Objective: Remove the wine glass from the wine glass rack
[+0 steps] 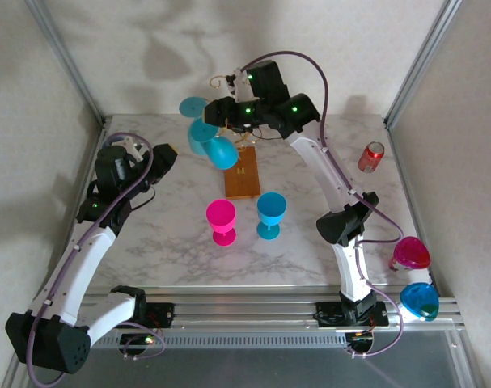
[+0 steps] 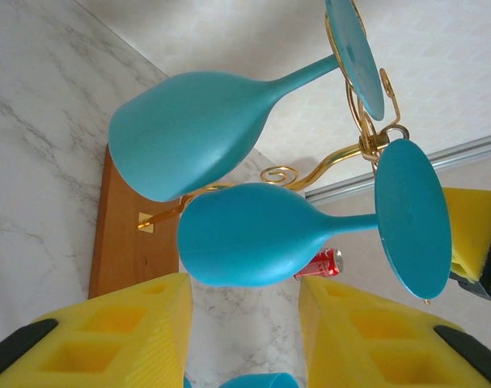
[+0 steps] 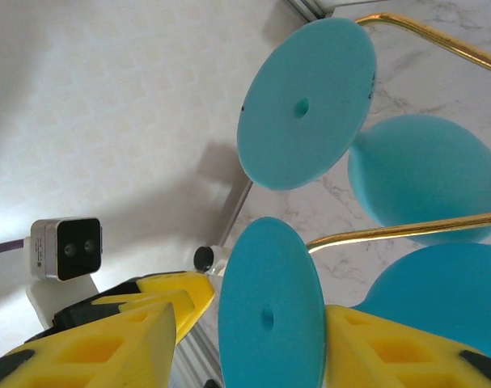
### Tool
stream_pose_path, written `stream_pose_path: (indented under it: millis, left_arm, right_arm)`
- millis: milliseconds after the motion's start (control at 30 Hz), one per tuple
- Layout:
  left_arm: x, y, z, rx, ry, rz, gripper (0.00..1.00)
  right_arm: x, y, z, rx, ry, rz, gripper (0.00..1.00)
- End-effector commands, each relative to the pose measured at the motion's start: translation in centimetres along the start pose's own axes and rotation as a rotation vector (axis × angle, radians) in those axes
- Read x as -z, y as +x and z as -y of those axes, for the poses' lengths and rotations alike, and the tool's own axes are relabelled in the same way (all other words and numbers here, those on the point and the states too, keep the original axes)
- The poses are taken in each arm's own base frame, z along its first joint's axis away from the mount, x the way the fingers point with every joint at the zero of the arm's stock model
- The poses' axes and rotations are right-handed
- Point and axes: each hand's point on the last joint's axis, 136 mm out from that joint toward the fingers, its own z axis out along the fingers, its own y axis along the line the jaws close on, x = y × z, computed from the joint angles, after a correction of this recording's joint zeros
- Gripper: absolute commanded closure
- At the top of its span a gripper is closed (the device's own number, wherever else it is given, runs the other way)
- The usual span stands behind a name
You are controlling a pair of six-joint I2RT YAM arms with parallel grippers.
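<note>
The wine glass rack (image 1: 243,175) stands at the back middle of the table, gold wire over a wooden base (image 2: 128,234). Two teal wine glasses hang from it on their sides, one (image 1: 222,151) (image 2: 253,234) lower than the other (image 1: 201,133) (image 2: 188,129). My right gripper (image 1: 221,113) (image 3: 249,315) is open and straddles the lower glass's round foot (image 3: 269,311). One yellow finger (image 3: 391,347) touches the foot's edge and the other stands apart. My left gripper (image 1: 166,155) (image 2: 245,303) is open just below that glass's bowl, holding nothing.
A pink glass (image 1: 222,221) and a blue glass (image 1: 271,214) stand upright in front of the rack. A red can (image 1: 371,157) (image 2: 319,263) stands at the back right. Two more glasses, pink (image 1: 411,253) and blue (image 1: 419,299), sit at the table's front right corner.
</note>
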Motion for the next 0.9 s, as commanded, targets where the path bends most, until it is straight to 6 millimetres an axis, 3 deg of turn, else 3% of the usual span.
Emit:
stream_pose_path:
  millis: [0, 167, 567, 867]
  left_arm:
    - [0.2, -0.3, 0.0, -0.007, 0.006, 0.014, 0.61]
    - [0.3, -0.3, 0.0, -0.009, 0.005, 0.018, 0.61]
    - [0.4, -0.3, -0.1, -0.007, 0.001, 0.019, 0.61]
    - [0.5, -0.4, 0.1, -0.007, 0.001, 0.022, 0.61]
  right_arm:
    - [1.4, 0.1, -2.3, 0.019, -0.055, 0.009, 0.51]
    - [1.1, 0.5, -1.5, 0.012, -0.026, -0.005, 0.53]
    - [1.3, 0.8, -0.9, 0.008, 0.004, -0.009, 0.74]
    - [1.4, 0.4, -0.8, 0.002, -0.006, 0.01, 1.0]
